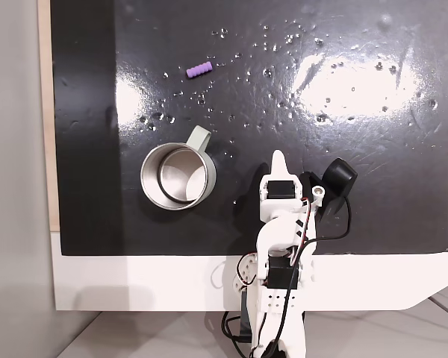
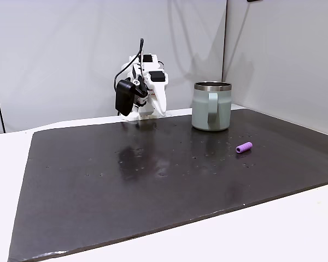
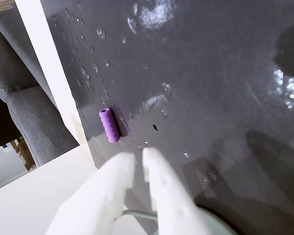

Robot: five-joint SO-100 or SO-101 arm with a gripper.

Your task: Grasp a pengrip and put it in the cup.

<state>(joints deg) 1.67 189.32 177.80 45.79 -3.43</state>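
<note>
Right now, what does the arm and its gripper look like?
The arm is white plastic with black servo blocks, and black and red cables run along it. A black camera module sits beside the wrist. The gripper has two smooth white tapered fingers.

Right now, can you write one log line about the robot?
gripper: shut, empty | pengrip: lying on black mat, untouched | cup: upright, empty

I see a glossy black mat (image 2: pixel 126 185) covering my white table (image 2: pixel 295 229). In that fixed view, the cup (image 2: pixel 211 106) stands far right, the pengrip (image 2: pixel 244 147) lying nearer.
</note>
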